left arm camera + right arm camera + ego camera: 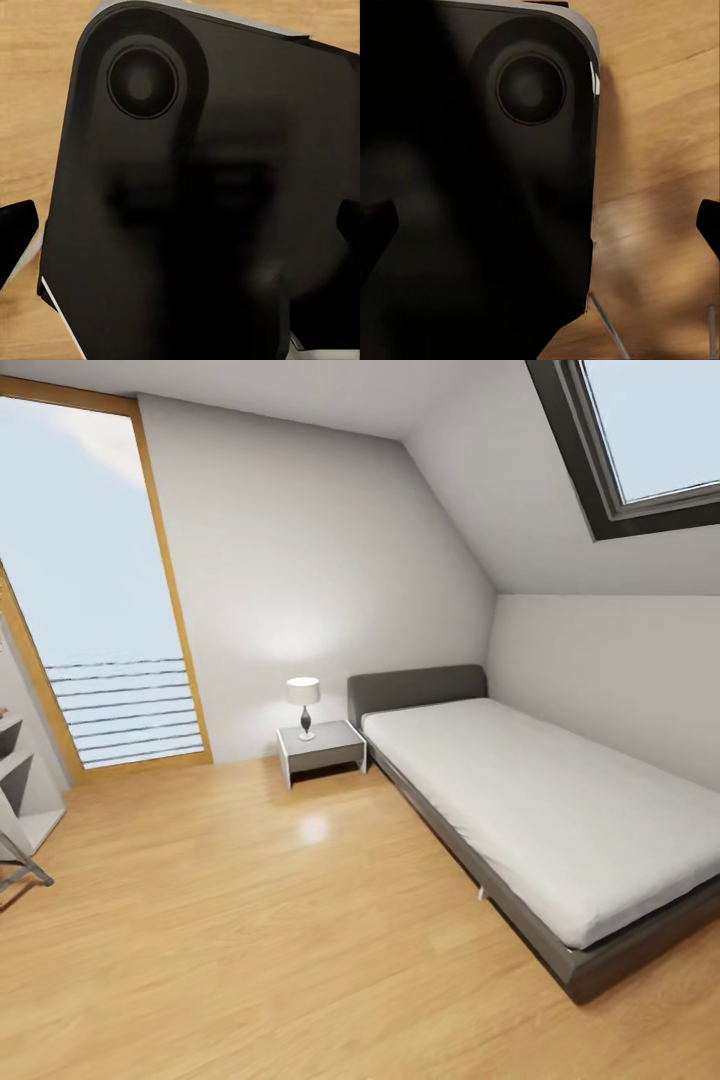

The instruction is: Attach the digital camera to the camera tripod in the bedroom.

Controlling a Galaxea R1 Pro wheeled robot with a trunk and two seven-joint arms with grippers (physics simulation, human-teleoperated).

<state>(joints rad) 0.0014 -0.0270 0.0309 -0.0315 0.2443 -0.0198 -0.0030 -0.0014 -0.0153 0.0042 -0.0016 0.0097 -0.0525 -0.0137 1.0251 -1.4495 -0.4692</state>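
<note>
The head view looks into the bedroom (300, 540): a light plank floor (250, 920), a grey-framed bed (560, 950) with a white mattress along the right wall, a small nightstand (320, 748) carrying a lamp (303, 705) at the bed's head end, a tall glazed door (90, 600) on the far left wall and a skylight (640, 440) in the sloped ceiling. At the floor's left edge a pale slanting leg with a dark foot (25, 865) pokes in beside some grey shelving (20, 780); it may be part of the camera tripod, but too little shows to be sure, and I cannot pick out the digital camera anywhere. Each wrist view looks down at a large dark rounded housing (195, 195) over the wood floor, probably the robot's own base, with dark fingertips (15, 225) of the left gripper (180, 232) at both side edges; the right gripper (540, 225) shows the same, its tips (709, 221) wide apart, so both sets of fingers look spread and hold nothing. If that leg is the tripod, it lies well off to the robot's left, nearer the left arm, so my judgement is that the coming move is a turn of base and head toward that left edge before any reach
</note>
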